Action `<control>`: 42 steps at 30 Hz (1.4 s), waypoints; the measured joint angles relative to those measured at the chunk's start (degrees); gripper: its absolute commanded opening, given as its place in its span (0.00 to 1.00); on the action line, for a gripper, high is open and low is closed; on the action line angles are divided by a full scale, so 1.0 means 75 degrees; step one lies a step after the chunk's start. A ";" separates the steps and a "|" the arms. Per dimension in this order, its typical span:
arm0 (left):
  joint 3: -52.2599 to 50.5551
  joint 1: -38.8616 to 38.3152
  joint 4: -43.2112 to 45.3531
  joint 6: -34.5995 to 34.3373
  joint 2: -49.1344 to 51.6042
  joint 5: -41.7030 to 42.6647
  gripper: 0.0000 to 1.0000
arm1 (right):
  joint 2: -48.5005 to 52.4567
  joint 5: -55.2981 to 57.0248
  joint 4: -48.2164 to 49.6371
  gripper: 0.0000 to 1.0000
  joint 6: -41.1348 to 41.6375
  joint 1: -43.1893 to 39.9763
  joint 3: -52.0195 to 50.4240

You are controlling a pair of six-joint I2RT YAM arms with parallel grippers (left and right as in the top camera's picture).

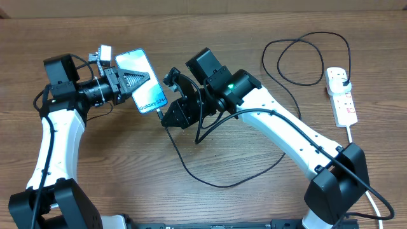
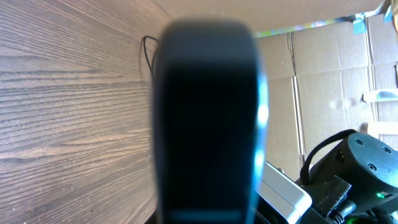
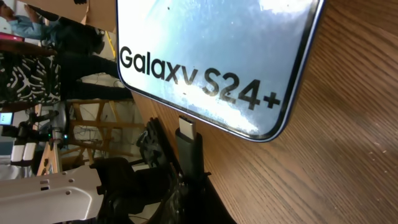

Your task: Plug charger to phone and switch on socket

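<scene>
We see the left gripper (image 1: 132, 81) clamped on the phone (image 1: 137, 63), a slim glossy slab with rounded corners, held at about 10 o'clock over the wood-grain table (image 1: 127, 165). The right gripper (image 1: 168, 115), its jaws closed on the charger (image 3: 186, 127), holds the flat metal tip right at the phone's bottom edge; whether it is seated we cannot tell. The thin black cable sags across open wood toward 6 o'clock. The white, elongated socket (image 1: 341, 95) lies near the 3 o'clock edge.

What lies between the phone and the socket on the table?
In the overhead view, the right gripper with its arm lies between the phone and the socket, then the looped charger cable on the bare table.
</scene>
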 measured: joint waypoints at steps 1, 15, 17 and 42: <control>0.0000 0.0000 -0.0009 0.0000 -0.0003 -0.0003 0.04 | 0.0000 0.0000 -0.0003 0.04 0.0000 0.0000 0.0000; 0.0000 -0.0052 -0.0017 -0.0312 0.0000 -0.0026 0.04 | 0.0000 0.0000 -0.0006 0.04 0.0006 0.0000 0.0000; 0.0000 -0.0117 -0.0015 -0.0318 -0.0003 -0.0041 0.05 | 0.0000 -0.0003 -0.0015 0.04 0.0006 0.0000 0.0000; 0.0000 -0.0274 0.0006 -0.0513 -0.0003 -0.0286 0.05 | 0.0000 0.0023 -0.0067 0.04 0.0157 0.0003 0.0000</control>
